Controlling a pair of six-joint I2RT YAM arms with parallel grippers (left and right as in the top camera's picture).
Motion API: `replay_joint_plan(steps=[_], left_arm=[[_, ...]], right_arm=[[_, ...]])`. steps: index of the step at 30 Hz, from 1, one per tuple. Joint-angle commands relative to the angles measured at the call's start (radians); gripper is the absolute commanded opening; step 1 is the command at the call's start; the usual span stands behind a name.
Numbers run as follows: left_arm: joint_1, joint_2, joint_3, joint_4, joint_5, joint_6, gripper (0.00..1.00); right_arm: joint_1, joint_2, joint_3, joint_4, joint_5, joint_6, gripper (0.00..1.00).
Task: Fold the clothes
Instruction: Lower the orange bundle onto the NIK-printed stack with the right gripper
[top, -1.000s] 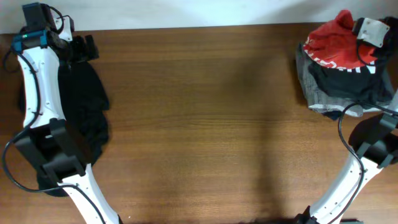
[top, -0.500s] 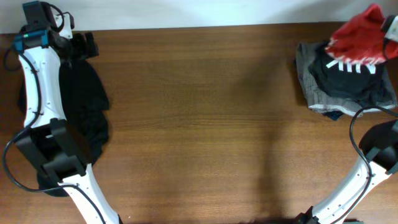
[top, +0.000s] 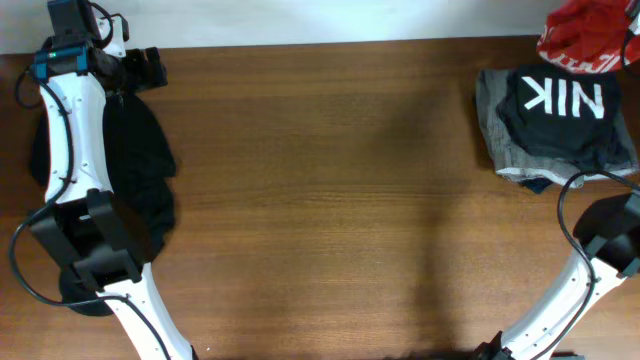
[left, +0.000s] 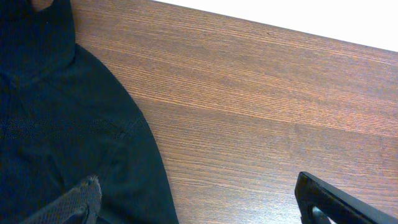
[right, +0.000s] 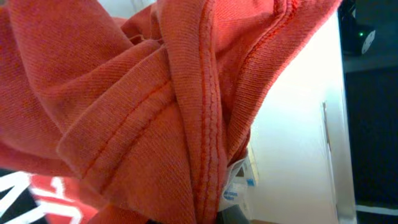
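Orange-red soft cotton T-shirt (top: 585, 35) hangs bunched above the far right corner of the brown wooden bench (top: 320, 200), off the pile beneath it, where a black shirt with big white "NIK" letters (top: 562, 105) lies on a grey folded garment (top: 490, 125). By the look of its sagging folds the T-shirt is light, limp and not at all fragile. From a single hold it will drape and collapse on itself, and the knit should give a fair, non-slippery purchase. It is probably best taken at the collar, a shoulder seam or a hem corner, with a second hold needed to spread it flat. A crumpled black garment (top: 140, 170) lies at the bench's left side under the white left arm (top: 70, 150), which reaches to the far left corner. The white right arm (top: 580, 270) rises from the near right edge towards the T-shirt. The left pincer (left: 199, 199) stands wide apart and empty, just beside the black garment's edge. The right pincer is buried in cloth in its own wrist view, closed and apparently gripping the T-shirt, whose stitched seam (right: 208, 106) and small white neck label (right: 236, 186) fill that view
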Motion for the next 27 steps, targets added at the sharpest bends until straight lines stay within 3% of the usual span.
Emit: replay_joint_plan(steps=[1,11,27], left_arm=[[0.002,-0.019,-0.009,0.006,0.013,-0.011,0.99],[0.002,-0.019,-0.009,0.005,0.014,-0.011,0.99],[0.002,-0.019,-0.009,0.005,0.013,-0.011,0.99]], right_arm=[[0.009,0.023,-0.004,0.027,-0.035,0.025,0.04],[-0.001,0.027,-0.004,0.047,-0.034,0.025,0.04],[-0.014,0.075,-0.004,-0.061,-0.032,0.024,0.04]])
